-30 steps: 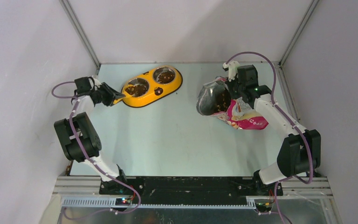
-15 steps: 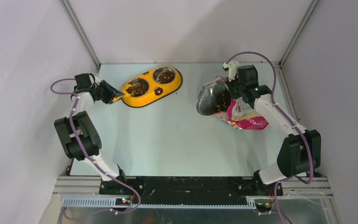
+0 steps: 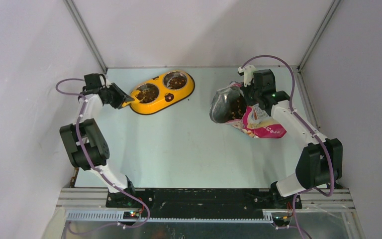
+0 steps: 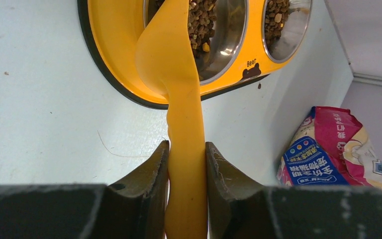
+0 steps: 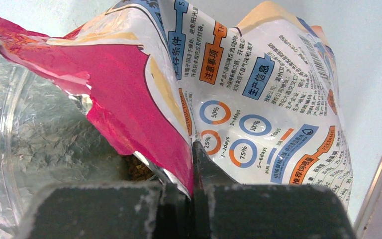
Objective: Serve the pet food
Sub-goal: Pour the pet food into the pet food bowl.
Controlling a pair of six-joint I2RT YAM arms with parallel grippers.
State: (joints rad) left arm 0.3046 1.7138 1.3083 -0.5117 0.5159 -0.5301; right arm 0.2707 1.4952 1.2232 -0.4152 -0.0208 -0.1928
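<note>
L gripper clamps the orange scoop by its handle, tip over the feeder's left bowl. Kibble in both bowls. R gripper pinched shut on pouch rim, well right of feeder. I'd tip slowly, staying w/in the steel rim, so pellets don't bounce out.

We're seeing a bright yellow double feeder edged in black, with a small brown bear mark on its front. Its shiny steel bowls show dark-brown kibble flecked with paler yellow bits, and the orange-yellow scoop nearly matches the feeder. The table is pale blue-green, and the pouch is hot pink and white with blue panels, orange labels, blue-and-orange ring charts and a crinkled silver foil lining.
</note>
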